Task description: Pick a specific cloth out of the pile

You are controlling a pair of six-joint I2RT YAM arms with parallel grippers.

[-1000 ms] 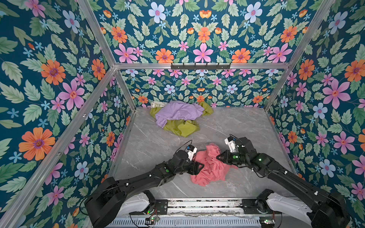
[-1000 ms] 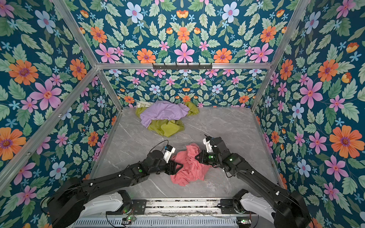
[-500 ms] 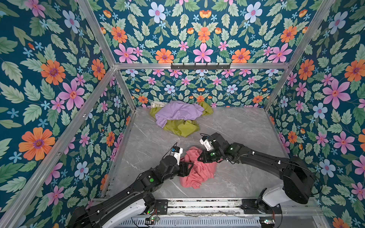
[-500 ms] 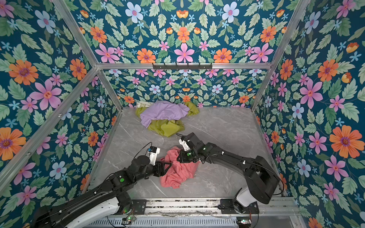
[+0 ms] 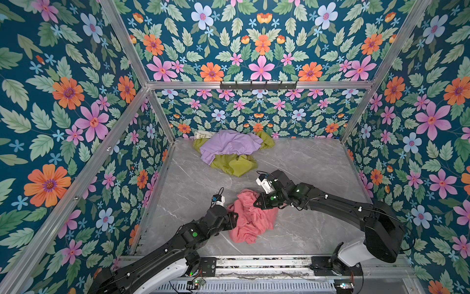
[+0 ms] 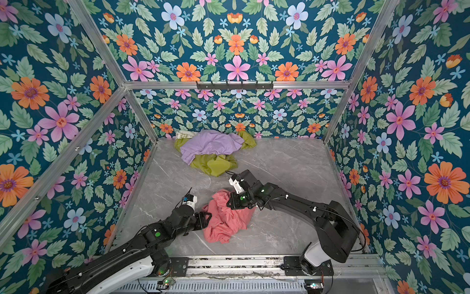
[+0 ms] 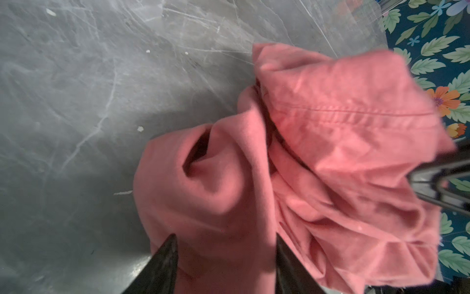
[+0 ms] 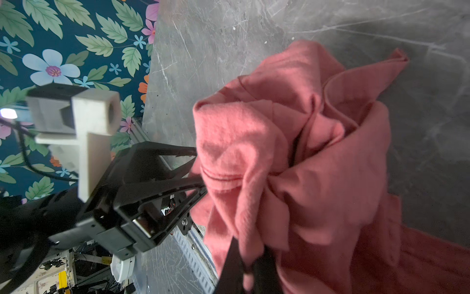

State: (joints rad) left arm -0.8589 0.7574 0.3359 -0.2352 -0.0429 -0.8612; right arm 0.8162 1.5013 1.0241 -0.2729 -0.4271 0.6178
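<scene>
Left wrist: plain pink cloth [image 7: 330,127]

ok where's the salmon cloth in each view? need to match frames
Top view: salmon cloth low centre, between left gripper and right gripper.
Top view: low centre, slightly further left in frame.
Left wrist: fills much of the frame; a fold sits between the left gripper's jaws.
Right wrist: bunched mid-frame, pinched by the shut right gripper.
Shared landmark: left gripper at the cloth's edge.
</scene>
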